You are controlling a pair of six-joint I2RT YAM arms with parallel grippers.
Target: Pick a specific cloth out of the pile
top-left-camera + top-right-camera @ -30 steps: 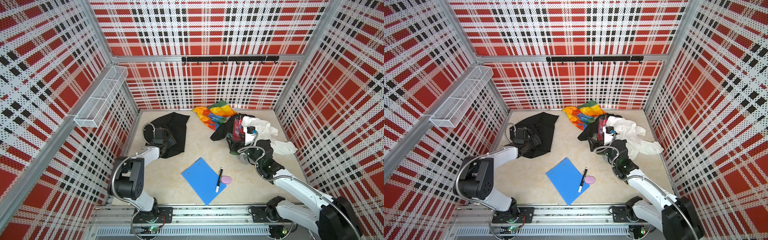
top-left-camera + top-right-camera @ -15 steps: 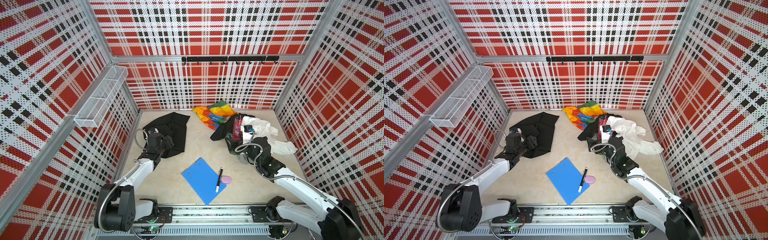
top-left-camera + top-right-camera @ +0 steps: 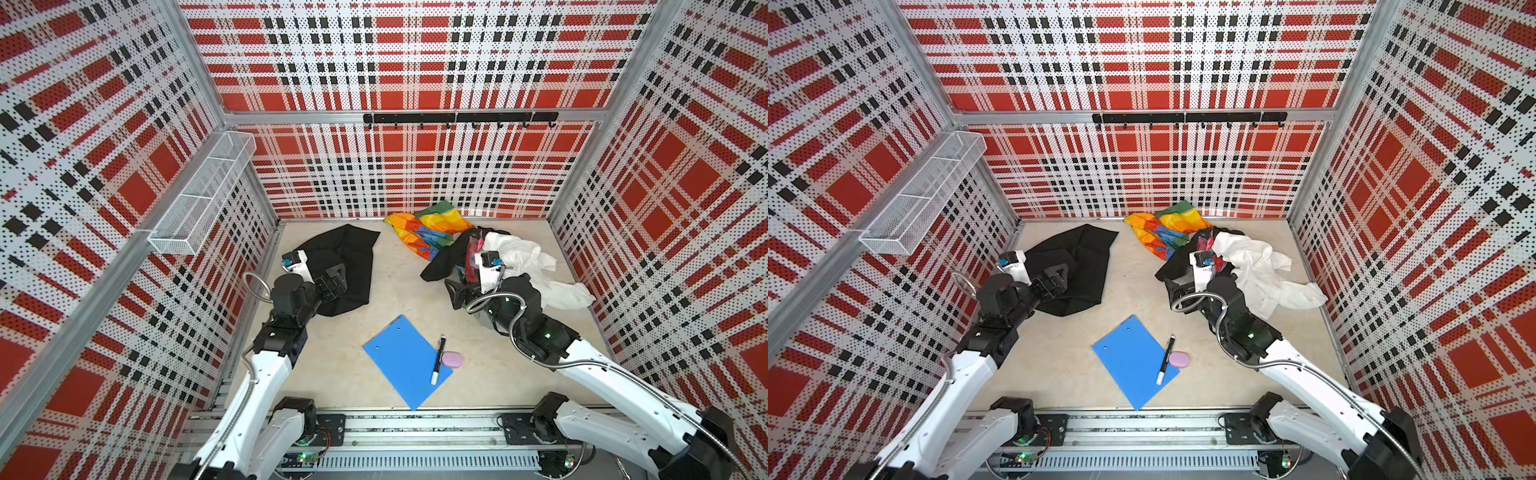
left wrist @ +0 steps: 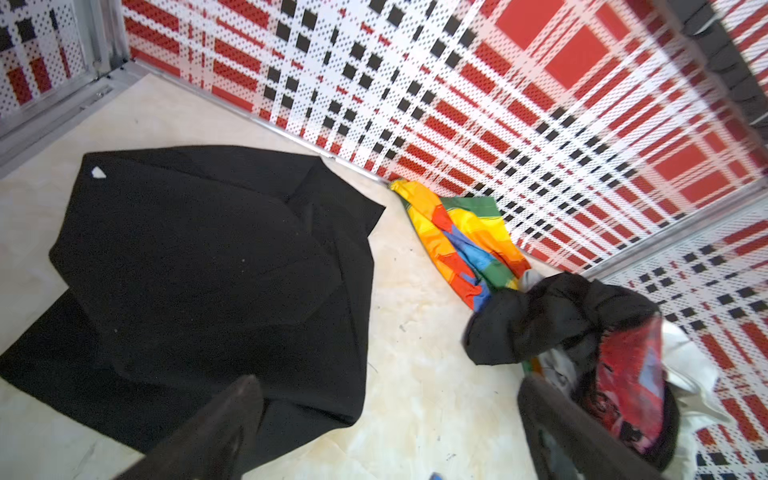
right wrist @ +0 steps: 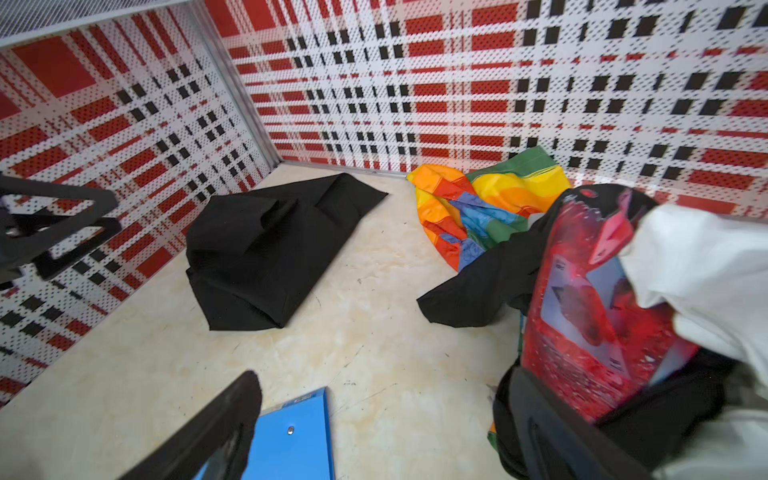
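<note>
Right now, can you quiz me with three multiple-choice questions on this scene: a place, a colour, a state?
1. Where does the large plain black fabric sheet lie? A on the heap of mixed fabrics; B on the beige tabletop, apart from that heap; C on the flat blue clipboard.
2. What colour is the small oval lump beside the black marker pen? A pink; B green; C yellow.
3. The left gripper is: A shut on the sheet; B open and empty; C shut on the pen.
B: bare tabletop separates sheet and heap. A: it is pale pink. B: its fingers stand apart with nothing between.
</note>
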